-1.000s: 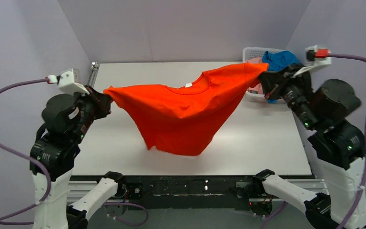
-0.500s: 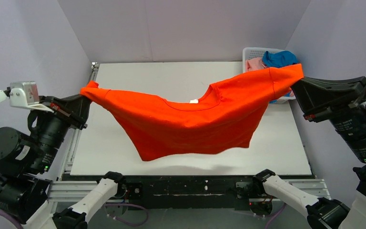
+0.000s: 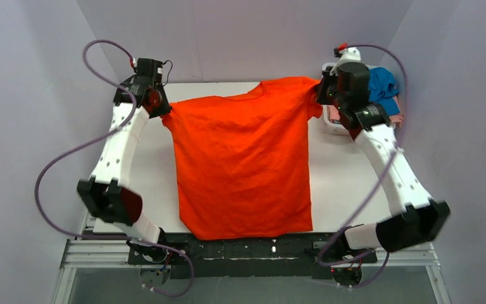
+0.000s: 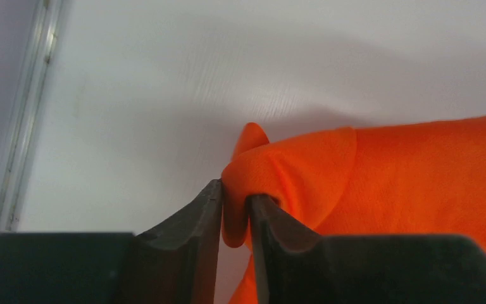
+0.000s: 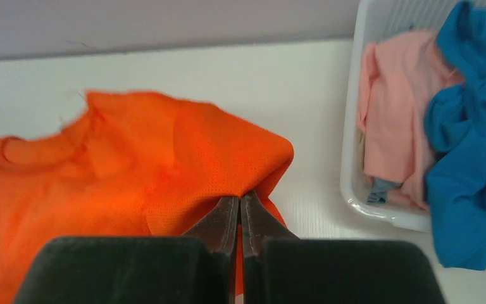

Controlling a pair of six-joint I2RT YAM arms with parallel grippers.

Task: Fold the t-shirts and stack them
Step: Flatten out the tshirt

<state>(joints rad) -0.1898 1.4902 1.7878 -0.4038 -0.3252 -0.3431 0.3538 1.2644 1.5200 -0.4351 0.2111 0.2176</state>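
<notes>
The orange-red t-shirt [image 3: 240,161] is held stretched out above the middle of the white table [image 3: 348,183], collar at the far side, hem at the near edge. My left gripper [image 3: 161,109] is shut on its left sleeve [image 4: 272,171], with a fold of cloth pinched between the fingers [image 4: 205,212]. At the far right my right gripper [image 3: 319,95] is shut on the right sleeve [image 5: 228,158]. A blue t-shirt [image 3: 383,85] and a pale pink t-shirt [image 5: 395,120] lie crumpled in the basket.
The white slotted basket [image 3: 330,123] stands at the table's far right corner, just right of my right gripper. A metal rail [image 4: 22,133] runs along the table's left edge. Purple walls close in the back and sides.
Both arms have come down lower over the table. The orange-red t-shirt, hanging between them before, is now stretched out lengthwise, still held up by both grippers.
</notes>
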